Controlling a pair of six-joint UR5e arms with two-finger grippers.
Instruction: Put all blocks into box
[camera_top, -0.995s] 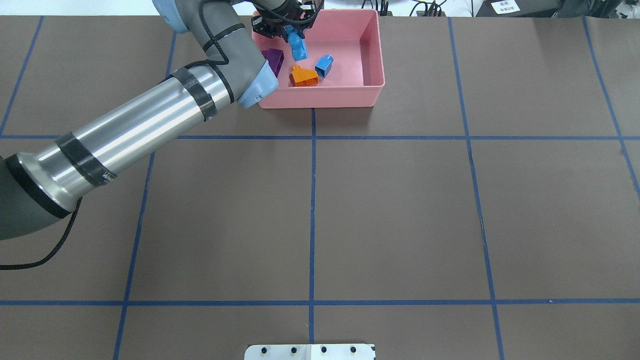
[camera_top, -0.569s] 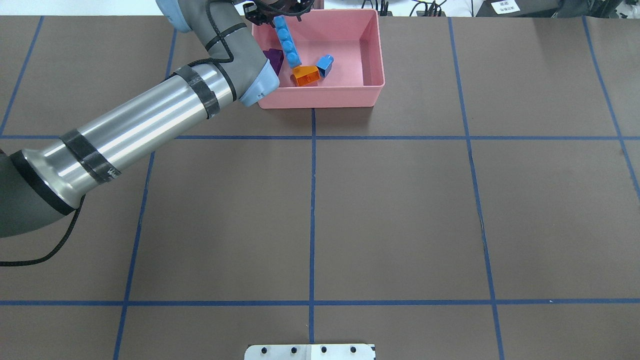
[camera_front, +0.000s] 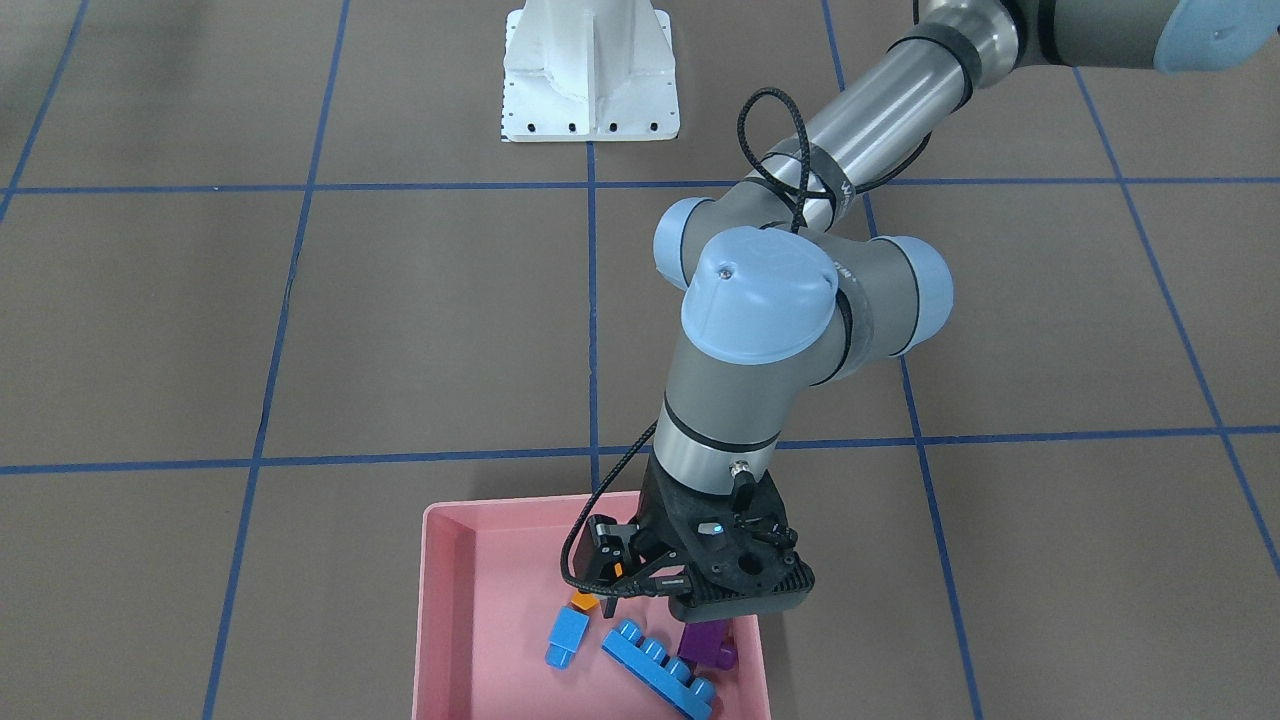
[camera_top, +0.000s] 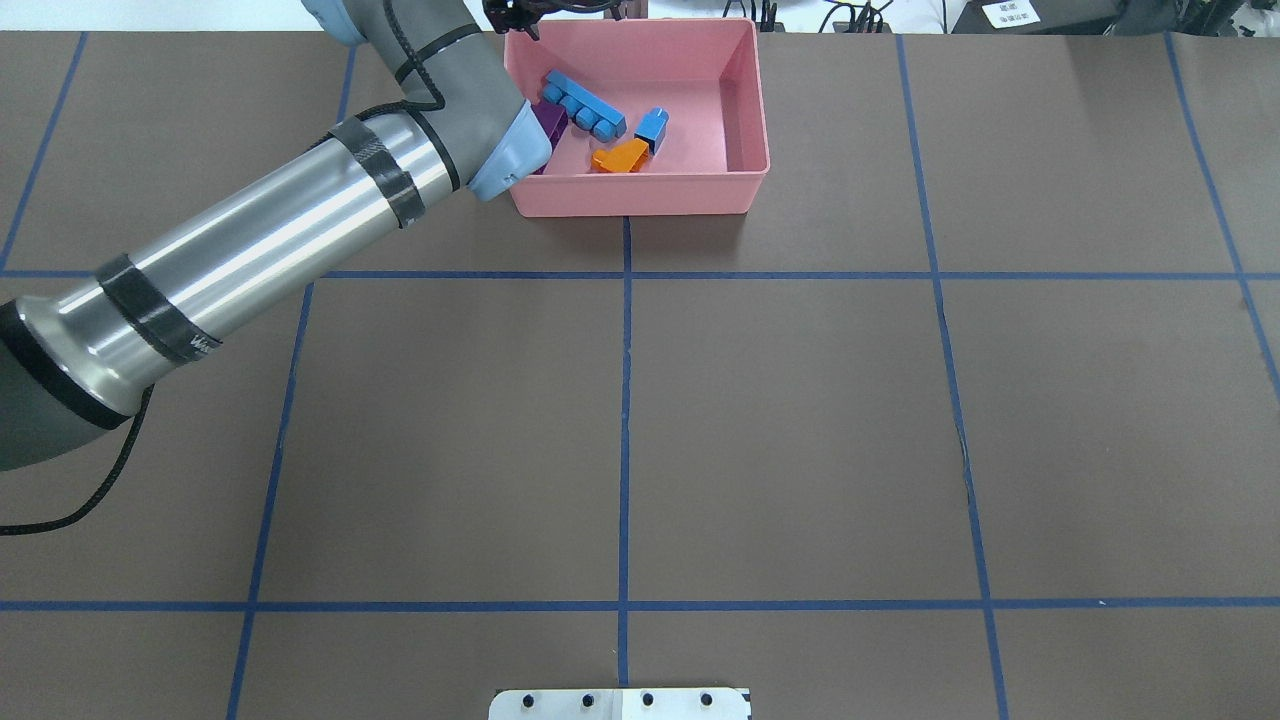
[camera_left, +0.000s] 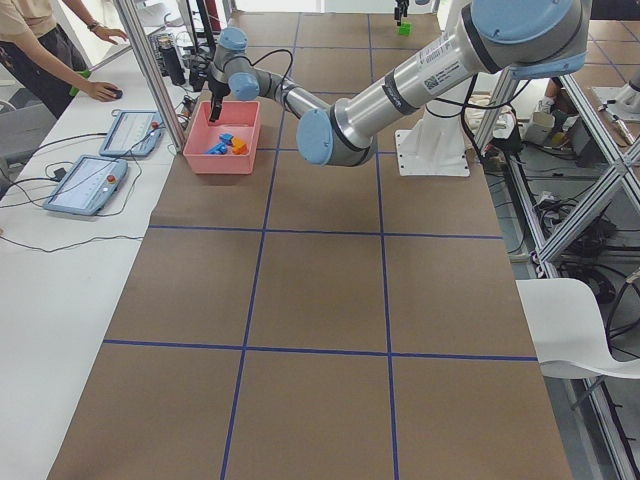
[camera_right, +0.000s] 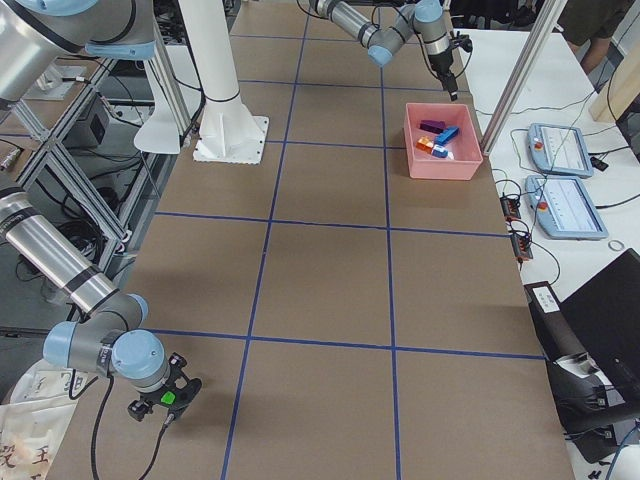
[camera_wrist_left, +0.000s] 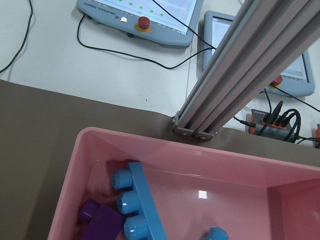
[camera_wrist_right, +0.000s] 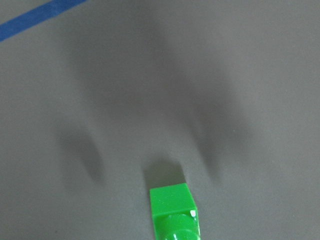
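Left arm (camera_top: 260, 250) reaches to the table's far edge, where the pink box (camera_top: 640, 195) sits. Left gripper (camera_front: 615, 575) hangs over it, jaws apart, empty. Inside: long blue bar (camera_top: 585, 105) touching purple wedge (camera_top: 550, 122), orange brick (camera_top: 620, 157), blue cube (camera_top: 651, 128). Green brick (camera_wrist_right: 175, 212) lies at the table's right end by the right gripper (camera_right: 165, 400), not gripped.

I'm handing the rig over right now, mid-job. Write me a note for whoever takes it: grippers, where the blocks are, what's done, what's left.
Left gripper: open and empty, hanging over the left side of the box.
Right gripper: at the table's right end, far from the box; it is open.
In the box: long blue bar, purple wedge, small blue cube, orange brick.
Green brick: at the right gripper; it is not gripped.
Done: four of five blocks are in.
Left: get the green brick into the box.
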